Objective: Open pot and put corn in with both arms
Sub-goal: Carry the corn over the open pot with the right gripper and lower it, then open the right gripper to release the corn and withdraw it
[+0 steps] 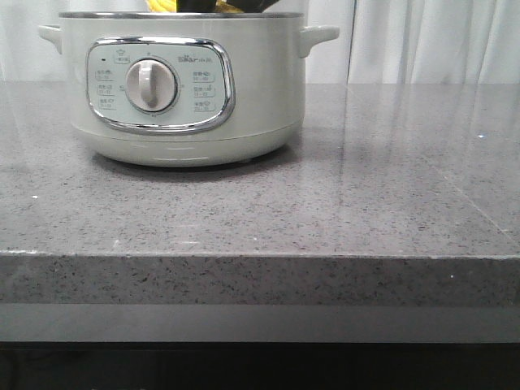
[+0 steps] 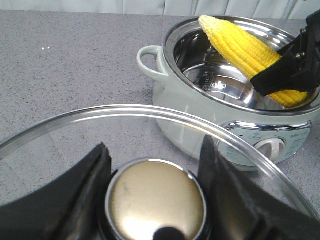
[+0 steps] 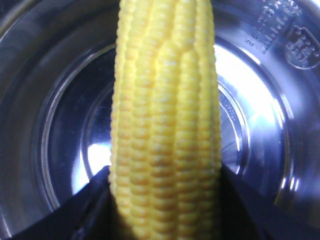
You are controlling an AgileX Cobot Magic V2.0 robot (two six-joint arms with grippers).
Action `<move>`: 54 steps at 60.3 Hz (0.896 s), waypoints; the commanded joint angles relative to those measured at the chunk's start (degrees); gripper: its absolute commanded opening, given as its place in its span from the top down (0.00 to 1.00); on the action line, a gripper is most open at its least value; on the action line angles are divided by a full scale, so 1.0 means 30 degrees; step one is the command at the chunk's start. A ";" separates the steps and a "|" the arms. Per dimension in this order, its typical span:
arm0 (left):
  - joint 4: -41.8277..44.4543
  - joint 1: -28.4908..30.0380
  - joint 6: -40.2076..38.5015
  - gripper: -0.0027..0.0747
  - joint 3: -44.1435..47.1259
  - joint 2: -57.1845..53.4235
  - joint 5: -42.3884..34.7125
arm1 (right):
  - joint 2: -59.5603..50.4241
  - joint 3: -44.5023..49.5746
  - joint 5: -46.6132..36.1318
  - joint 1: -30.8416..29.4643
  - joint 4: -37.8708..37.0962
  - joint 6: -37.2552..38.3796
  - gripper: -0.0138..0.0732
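The pale grey-green pot (image 1: pixel 183 89) stands open at the back left of the grey counter, dial facing me; it also shows in the left wrist view (image 2: pixel 200 120). My right gripper (image 3: pixel 165 185) is shut on the yellow corn (image 3: pixel 165 125) and holds it over the pot's steel bowl (image 3: pixel 60 140). In the left wrist view the corn (image 2: pixel 240 45) lies tilted across the pot's mouth in the right gripper (image 2: pixel 287 65). My left gripper (image 2: pixel 155 170) is shut on the brass knob (image 2: pixel 156 200) of the glass lid (image 2: pixel 75 120), held beside the pot. In the front view only a yellow bit of corn (image 1: pixel 162 6) shows above the rim.
The grey speckled counter (image 1: pixel 390 179) runs right of the pot to a front edge (image 1: pixel 260 258). White curtains (image 1: pixel 422 41) hang behind. The pot has a small handle on each side (image 1: pixel 318 34).
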 commanded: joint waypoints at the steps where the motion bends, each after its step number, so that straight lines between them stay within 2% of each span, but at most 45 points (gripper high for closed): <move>1: -0.0112 0.0075 -0.0125 0.64 -0.0719 -0.0140 -0.2776 | -0.1118 -0.0756 -0.0890 0.0012 -0.0227 -0.0262 0.36; 4: -0.0112 0.0075 -0.0125 0.64 -0.0719 -0.0140 -0.2776 | -0.1118 -0.0756 -0.0890 0.0012 -0.0227 -0.0262 0.29; 9: -0.0112 0.0075 -0.0125 0.64 -0.0719 -0.0140 -0.2776 | -0.1118 -0.0756 -0.0890 0.0012 -0.0227 -0.0243 0.23; 22: -0.0194 0.0075 -0.0125 0.64 -0.0719 -0.0140 -0.2776 | -0.1433 -0.0756 -0.0972 0.0012 -0.0193 -0.0060 0.22; 35: -0.0194 0.0075 -0.0125 0.64 -0.0719 -0.0140 -0.2776 | -0.3454 -0.0093 0.0688 0.0012 0.0184 0.1124 0.22; 45: -0.0194 0.0075 -0.0125 0.64 -0.0719 -0.0140 -0.2776 | -0.6440 0.2989 -0.1384 0.0012 0.0274 0.1124 0.22; 54: -0.0194 0.0075 -0.0125 0.64 -0.0719 -0.0140 -0.2776 | -0.9976 0.7589 -0.4328 0.0012 0.0364 0.1112 0.22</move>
